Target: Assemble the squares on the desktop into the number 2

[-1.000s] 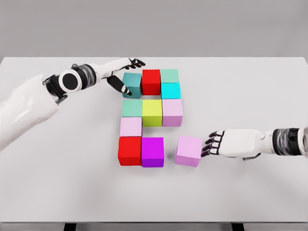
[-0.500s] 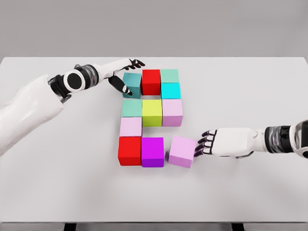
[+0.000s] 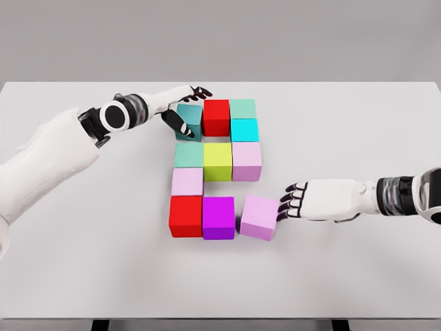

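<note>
- Right hand (image 3: 292,202): fingers extended, fingertips touching the right face of the pale pink cube (image 3: 260,216); no grasp.
- The pale pink cube sits slightly rotated, at 3 o'clock of the magenta cube (image 3: 218,217), nearly touching it.
- Left hand (image 3: 180,109): fingers loosely spread against the dark teal cube (image 3: 190,118) at its 9 o'clock; not clenched.
- No legible writing on the white table (image 3: 358,124).

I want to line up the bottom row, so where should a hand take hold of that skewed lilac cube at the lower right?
Grip the lilac cube across its near and far faces, coming from above. It sits rotated, its left edge close to the magenta cube, and the right hand fingertips already press its right face, so those two sides are crowded.
</note>
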Controlling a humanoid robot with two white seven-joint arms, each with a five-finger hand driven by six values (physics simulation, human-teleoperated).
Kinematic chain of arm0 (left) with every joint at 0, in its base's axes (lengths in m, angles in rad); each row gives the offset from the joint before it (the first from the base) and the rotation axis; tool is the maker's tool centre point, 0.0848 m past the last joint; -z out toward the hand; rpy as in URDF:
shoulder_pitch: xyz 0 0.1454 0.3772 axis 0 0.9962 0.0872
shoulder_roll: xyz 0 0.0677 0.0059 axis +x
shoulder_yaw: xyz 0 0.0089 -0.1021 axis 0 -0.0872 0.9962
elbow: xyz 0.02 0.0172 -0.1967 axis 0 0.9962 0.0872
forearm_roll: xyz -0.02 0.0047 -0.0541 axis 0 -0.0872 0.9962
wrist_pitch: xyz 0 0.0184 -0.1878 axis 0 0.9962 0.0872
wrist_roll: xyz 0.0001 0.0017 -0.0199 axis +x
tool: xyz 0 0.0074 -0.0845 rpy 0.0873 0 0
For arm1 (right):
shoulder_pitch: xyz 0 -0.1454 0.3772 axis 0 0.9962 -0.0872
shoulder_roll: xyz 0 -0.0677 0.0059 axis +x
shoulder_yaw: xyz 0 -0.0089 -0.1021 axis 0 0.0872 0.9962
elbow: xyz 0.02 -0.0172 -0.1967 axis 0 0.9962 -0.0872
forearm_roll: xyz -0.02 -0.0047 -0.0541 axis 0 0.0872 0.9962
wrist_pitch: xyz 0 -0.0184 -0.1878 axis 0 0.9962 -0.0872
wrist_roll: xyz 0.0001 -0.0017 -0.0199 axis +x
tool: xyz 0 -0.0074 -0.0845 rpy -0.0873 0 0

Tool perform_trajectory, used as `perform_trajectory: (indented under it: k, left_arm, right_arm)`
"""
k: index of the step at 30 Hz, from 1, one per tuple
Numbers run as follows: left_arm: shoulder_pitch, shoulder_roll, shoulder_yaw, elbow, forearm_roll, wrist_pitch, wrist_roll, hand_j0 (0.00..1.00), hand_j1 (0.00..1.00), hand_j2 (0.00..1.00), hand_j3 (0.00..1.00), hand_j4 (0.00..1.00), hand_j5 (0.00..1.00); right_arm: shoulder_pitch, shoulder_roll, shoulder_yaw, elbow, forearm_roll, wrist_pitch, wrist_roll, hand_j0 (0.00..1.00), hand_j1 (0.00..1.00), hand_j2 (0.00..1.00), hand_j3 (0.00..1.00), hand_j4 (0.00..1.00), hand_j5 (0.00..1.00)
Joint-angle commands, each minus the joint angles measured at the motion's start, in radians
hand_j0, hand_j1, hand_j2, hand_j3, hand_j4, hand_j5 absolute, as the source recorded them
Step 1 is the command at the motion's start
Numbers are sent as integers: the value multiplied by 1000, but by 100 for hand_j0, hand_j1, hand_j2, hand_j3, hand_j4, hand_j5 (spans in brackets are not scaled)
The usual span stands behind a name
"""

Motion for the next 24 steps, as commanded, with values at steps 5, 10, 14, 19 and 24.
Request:
perform_trajectory:
  k: [5,10,14,19,24]
  left_arm:
    - [-2,-7,3,8,-1,0,0,93,93,93,93,93,93]
    - [-5,-21,5,31,-2,0,2,93,93,93,93,93,93]
    - [-8,-30,5,50,-16,0,2,93,93,93,93,93,93]
    - [-9,-35,5,48,-16,0,2,93,93,93,93,93,93]
    - [-11,-38,7,48,-16,0,2,93,93,93,93,93,93]
  right_arm:
    - [-21,15,30,0,-4,2,0,100,100,100,100,100,100]
    - [-34,19,43,-2,-4,2,0,100,100,100,100,100,100]
    - [-35,18,41,0,-4,2,0,100,100,100,100,100,100]
    - [-43,15,37,0,-4,2,0,100,100,100,100,100,100]
    - [-55,13,30,1,-4,2,0,100,100,100,100,100,100]
